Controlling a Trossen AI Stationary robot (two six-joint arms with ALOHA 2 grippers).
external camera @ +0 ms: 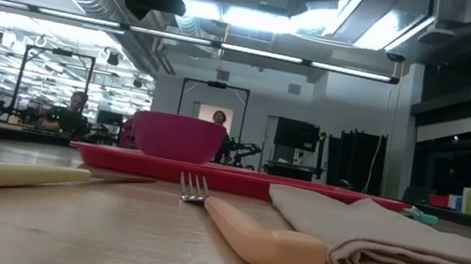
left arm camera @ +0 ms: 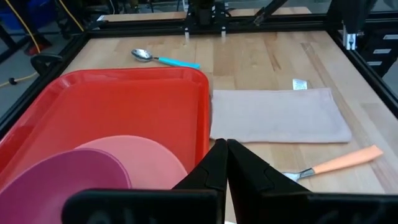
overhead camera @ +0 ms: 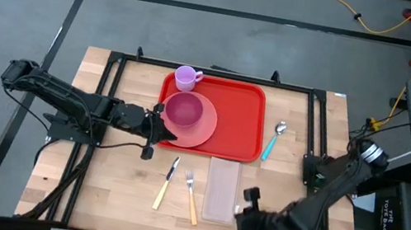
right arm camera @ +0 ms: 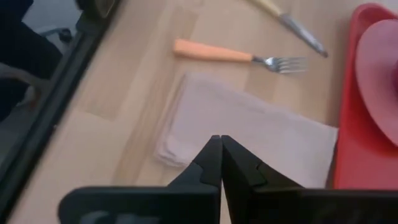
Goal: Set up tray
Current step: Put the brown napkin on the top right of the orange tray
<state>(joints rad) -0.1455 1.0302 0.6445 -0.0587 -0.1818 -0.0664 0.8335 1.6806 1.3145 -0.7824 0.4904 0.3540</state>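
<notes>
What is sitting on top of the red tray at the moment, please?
On the tray lies a round pink plate with a magenta bowl standing on it, and a lilac mug sits at a corner. The bowl hides only the middle of the plate beneath it.

The left pincer (overhead camera: 155, 123) reaches in from the left, fingers pressed together. The right pincer (overhead camera: 246, 210) hangs low, fingers likewise together

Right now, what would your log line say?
tray: holds plate, bowl | left gripper: shut, at plate edge | right gripper: shut, beside napkin

Bowl (left arm camera: 56, 186) and plate (left arm camera: 134, 158) cut off
</notes>
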